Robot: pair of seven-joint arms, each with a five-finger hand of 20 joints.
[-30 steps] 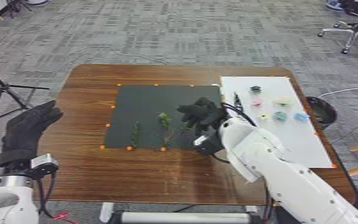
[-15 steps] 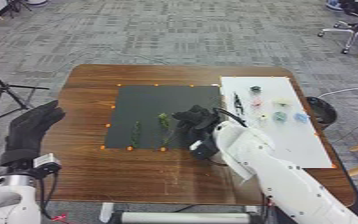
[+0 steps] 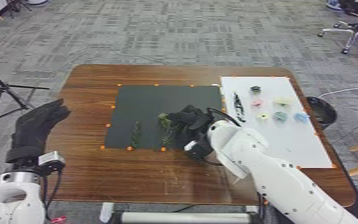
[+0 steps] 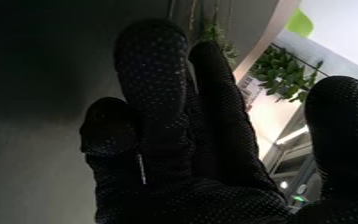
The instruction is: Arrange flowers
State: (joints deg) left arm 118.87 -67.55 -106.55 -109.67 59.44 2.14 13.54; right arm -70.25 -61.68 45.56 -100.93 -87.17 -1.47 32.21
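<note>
Green stems [image 3: 136,134] first, blooms [image 3: 256,102] after, it seems.
The right hand [image 3: 190,118], loosely open and apparently empty, is low beside them over the dark sheet [image 3: 149,100], probably for straightening; blooms lie towards its two o'clock, likely separated for easy picking. The left hand [image 3: 35,125], open, empty, keeps clear at nine o'clock.

A brown wooden table [image 3: 149,175] with rounded corners and visible grain stretches across the middle of the head view, its far edge in the upper part. A black sheet [image 3: 153,100] lies flat on it, left of centre – and a longer white sheet [image 3: 291,145] lies at right, slightly slanted. Small orange markers [image 3: 103,147] dot the sheets' edges.
</note>
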